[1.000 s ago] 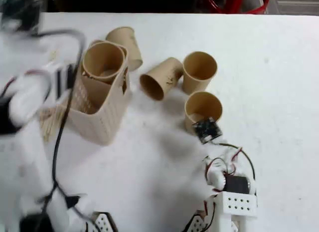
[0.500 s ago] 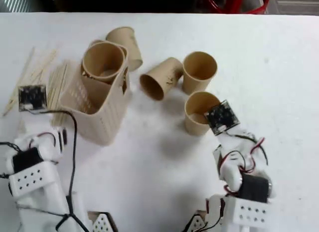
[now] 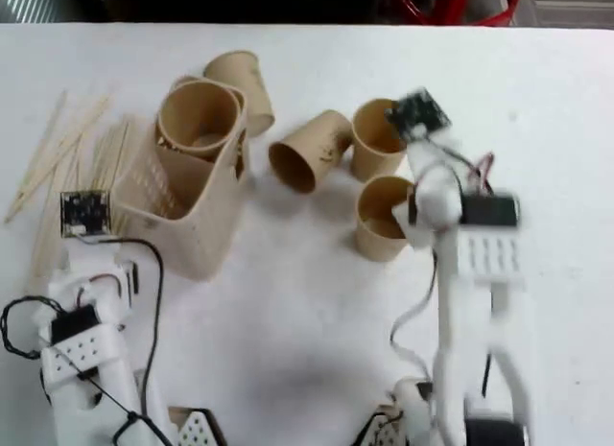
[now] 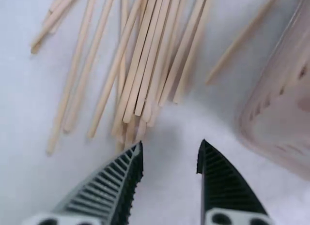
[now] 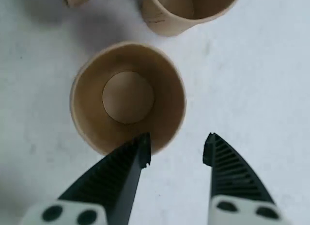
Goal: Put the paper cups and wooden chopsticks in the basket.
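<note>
Chopsticks: loose bundle of pale, slim wooden sticks lying flat on the table, just left of the basket. Long axes run from the near side toward the far side and fan out a little; a few strays lie apart at an angle.
Cup in basket: tan paper, upright, mouth up, seated in the basket's far end.
Tipped cup: on its side right of the basket, mouth toward the near left.
Rear cup: lying just behind the basket; mouth direction unclear.
Far upright cup: mouth up, beside the tipped cup.
Near upright cup: mouth up, round base visible inside, just beside the far upright cup.
Right gripper: fingers spread, empty, above the near upright cup's rim; contact cannot be told.
Left gripper: fingers spread, empty, ribbed black pads, over bare table at the chopsticks' near ends.
Basket: pale plastic, perforated walls, rounded corners.
Table: white, matte.
</note>
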Available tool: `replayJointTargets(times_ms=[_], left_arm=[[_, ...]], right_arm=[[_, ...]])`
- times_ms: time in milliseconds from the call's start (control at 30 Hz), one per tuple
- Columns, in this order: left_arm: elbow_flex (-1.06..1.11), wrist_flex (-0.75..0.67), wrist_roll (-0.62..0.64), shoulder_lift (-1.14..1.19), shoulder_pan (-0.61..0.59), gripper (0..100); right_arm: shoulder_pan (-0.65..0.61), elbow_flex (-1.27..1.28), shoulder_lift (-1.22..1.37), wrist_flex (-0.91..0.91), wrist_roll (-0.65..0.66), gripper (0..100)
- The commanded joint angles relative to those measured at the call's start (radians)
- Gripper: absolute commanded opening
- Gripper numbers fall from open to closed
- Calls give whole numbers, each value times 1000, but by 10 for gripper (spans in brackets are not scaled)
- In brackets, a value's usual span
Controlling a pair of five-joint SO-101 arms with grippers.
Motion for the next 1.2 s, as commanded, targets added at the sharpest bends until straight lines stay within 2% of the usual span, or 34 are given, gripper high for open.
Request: replayJointTargets(times_ms=[0, 67, 500, 733, 967, 1067, 1167], left_arm=[[-5, -21, -12, -22, -2, 195], [-5, -21, -12, -22, -2, 195], [-3, -21, -12, -22, -2, 194], [-2, -21, -12, -22, -2, 193], [-2, -21, -12, -22, -2, 193], [-2, -21, -12, -22, -2, 193], [-2, -21, -12, -22, -2, 193]], right_arm=[[-13, -163, 194, 22, -86, 187], [-19, -207, 257, 27, -123, 187], [-12, -241, 449, -10, -124, 183], [42, -244, 524, -44, -123, 15], [101, -241, 466, 31, -81, 18], [117, -241, 375, 102, -75, 18], [124, -239, 228, 180, -11, 18]])
